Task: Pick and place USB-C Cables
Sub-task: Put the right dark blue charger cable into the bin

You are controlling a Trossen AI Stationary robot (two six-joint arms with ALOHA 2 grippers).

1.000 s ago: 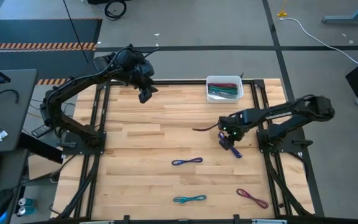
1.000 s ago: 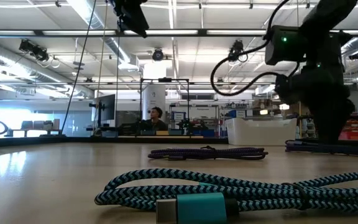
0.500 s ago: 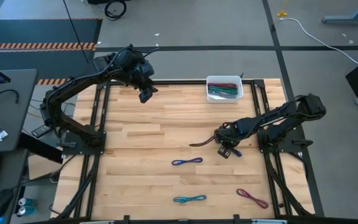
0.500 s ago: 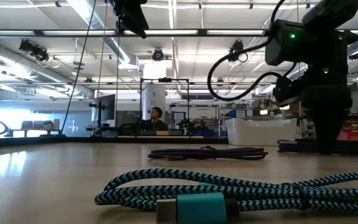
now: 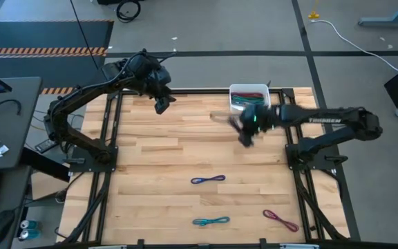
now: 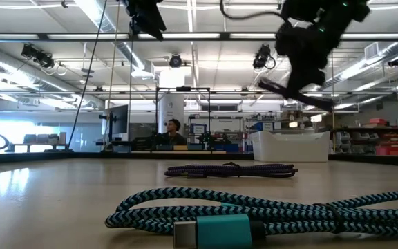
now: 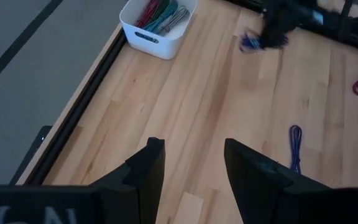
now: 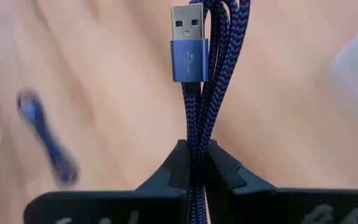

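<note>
My right gripper (image 5: 246, 131) hangs above the table near the white bin (image 5: 249, 98) and is shut on a dark blue braided USB cable (image 8: 211, 74). The cable also shows in the low view (image 6: 296, 93), high above the tabletop. My left gripper (image 5: 161, 105) is open and empty, held high over the table's far left part. A purple-blue cable (image 5: 208, 180), a teal cable (image 5: 211, 221) and a maroon cable (image 5: 280, 220) lie flat on the wood. Several more cables lie in the bin. My right gripper pinches the folded blue cable bundle between its two fingers, several strands together (image 8: 196, 146). The strands run along the fingers. The silver-tipped plug end (image 8: 187, 43) sticks out past the fingertips. The cable is lifted clear of the table.
The white bin (image 7: 157, 28) stands at the table's far edge, right of the middle. Black frame rails run along the table's sides (image 5: 109, 138). Bare wood lies between the bin and the three loose cables near the front (image 6: 254, 211).
My right gripper has gone up from the table near its right edge and toward the far edge, to beside the white bin. It has closed on the blue cable, which has been lifted clear of the wood.
</note>
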